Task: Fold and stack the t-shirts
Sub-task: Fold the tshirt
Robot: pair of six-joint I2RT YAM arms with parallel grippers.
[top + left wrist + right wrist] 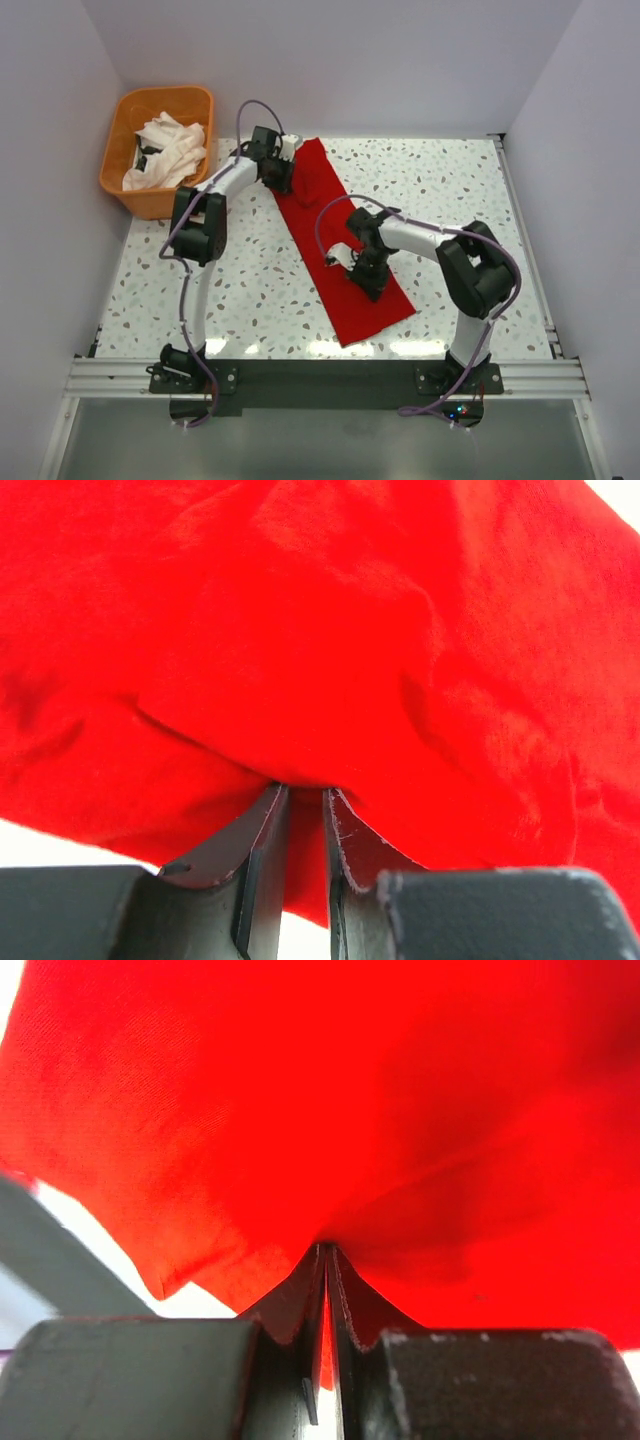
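Shirt status: red t-shirt (305, 220) lies in a long diagonal strip on the surface (450, 190), right of the orange basket (118, 185). One end is near the basket, the other well away. At the basket-side end the left pincer (305, 798) is clamped on the red cloth. Toward the end away from the basket, the right pincer (327, 1255) is clamped on a pinched-up fold. The white t-shirts (170, 150) are heaped inside the basket.

A white speckled table (460, 190) carries 1 red t-shirt (305, 215) — a long folded strip reaching from the left gripper's (280, 172) jaws to just past the right gripper's (372, 285) jaws. Left of the left jaws, 1 orange basket (150, 205) sits at the corner.
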